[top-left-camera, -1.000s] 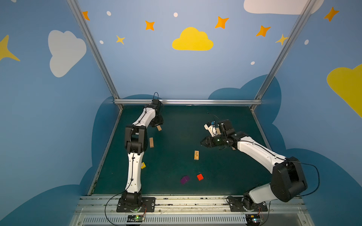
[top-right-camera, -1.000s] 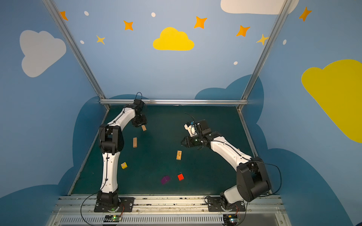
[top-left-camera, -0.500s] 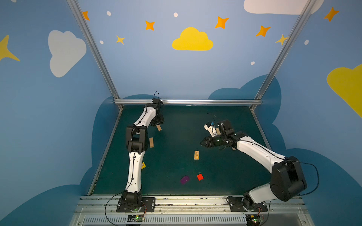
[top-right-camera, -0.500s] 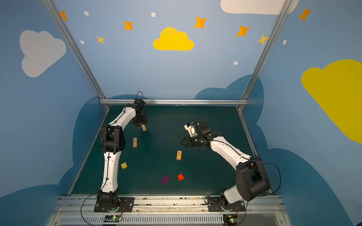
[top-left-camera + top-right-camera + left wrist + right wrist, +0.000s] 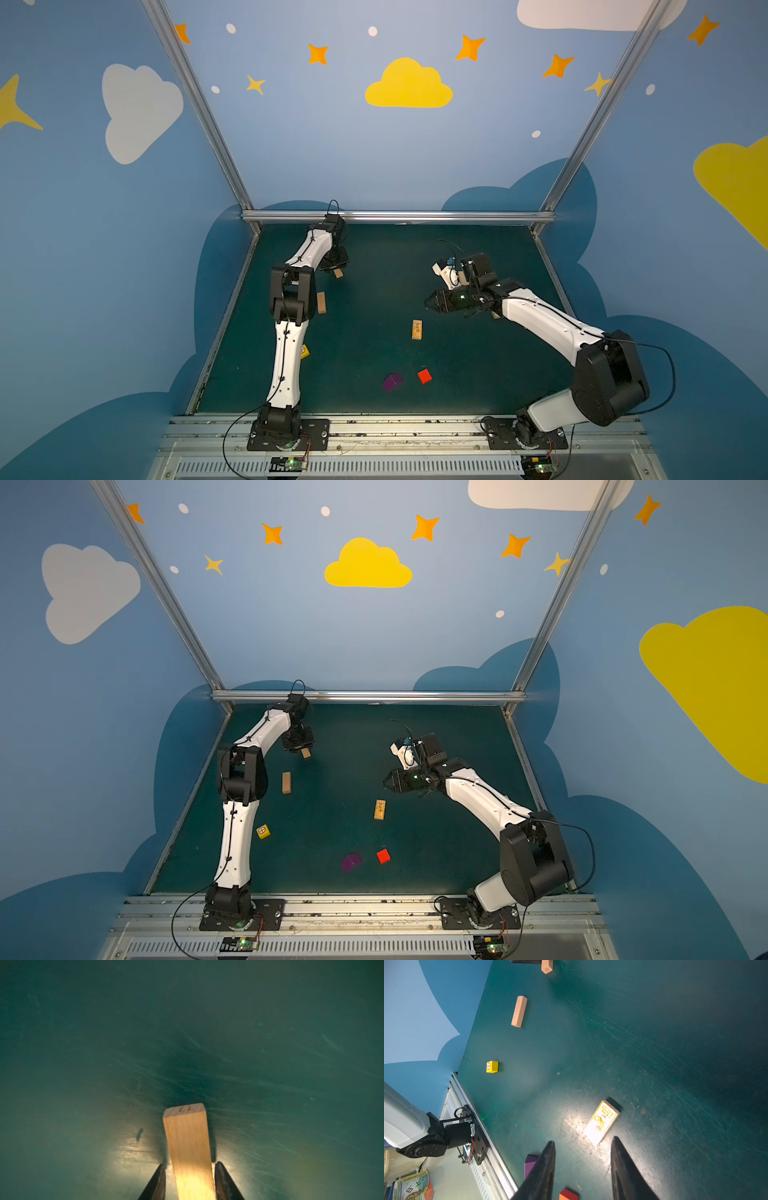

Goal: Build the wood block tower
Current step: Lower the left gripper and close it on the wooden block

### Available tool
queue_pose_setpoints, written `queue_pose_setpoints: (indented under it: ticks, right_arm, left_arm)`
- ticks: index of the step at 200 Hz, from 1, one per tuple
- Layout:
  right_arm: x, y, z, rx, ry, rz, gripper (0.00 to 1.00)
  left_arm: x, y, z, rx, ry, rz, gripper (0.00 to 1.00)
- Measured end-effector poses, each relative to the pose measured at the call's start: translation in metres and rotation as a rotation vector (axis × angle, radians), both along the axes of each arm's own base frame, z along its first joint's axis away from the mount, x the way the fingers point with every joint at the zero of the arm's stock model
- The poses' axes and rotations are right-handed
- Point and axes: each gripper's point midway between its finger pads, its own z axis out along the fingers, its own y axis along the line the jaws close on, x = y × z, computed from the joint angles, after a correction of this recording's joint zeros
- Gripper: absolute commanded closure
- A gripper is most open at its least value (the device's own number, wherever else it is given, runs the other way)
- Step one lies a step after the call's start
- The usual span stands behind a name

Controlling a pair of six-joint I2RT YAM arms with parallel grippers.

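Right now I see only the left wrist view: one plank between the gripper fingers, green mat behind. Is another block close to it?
Observer: No. The nearest, a plain plank, lies on the mat apart from the held plank, nearer the left arm's base.
Operator: Where is the right gripper?
Observer: The right gripper hangs open and empty beside the printed plank, not touching it.
Operator: Is any tower started?
Observer: No. The yellow cube, red cube and purple cube lie separately, nothing stacked.
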Motion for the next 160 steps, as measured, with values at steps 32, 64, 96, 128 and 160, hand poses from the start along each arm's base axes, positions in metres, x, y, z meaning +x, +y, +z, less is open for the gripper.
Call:
queue_pose_setpoints:
  ticks: [32, 64, 96, 128, 160]
  right_arm:
    - [0.0000, 0.0000, 0.0000, 0.000, 0.001, 0.000, 0.60]
    - [0.0000, 0.0000, 0.0000, 0.000, 0.000, 0.000, 0.60]
    - [0.0000, 0.0000, 0.0000, 0.000, 0.001, 0.000, 0.60]
    - [0.0000, 0.0000, 0.0000, 0.000, 0.000, 0.000, 0.60]
    - [0.0000, 0.0000, 0.0000, 0.000, 0.001, 0.000, 0.60]
  left_arm:
    - [0.0016, -0.0002, 0.0030, -0.001, -0.006, -0.001, 0.64]
    - [0.0021, 0.0003, 0.0037, 0.000, -0.008, 0.000, 0.60]
    - [0.0038, 0.0000, 0.0060, -0.001, -0.014, 0.000, 0.63]
    - [0.0047, -0.0002, 0.0073, -0.002, -0.018, 0.000, 0.64]
    - [0.0047, -0.0002, 0.0073, -0.002, -0.018, 0.000, 0.64]
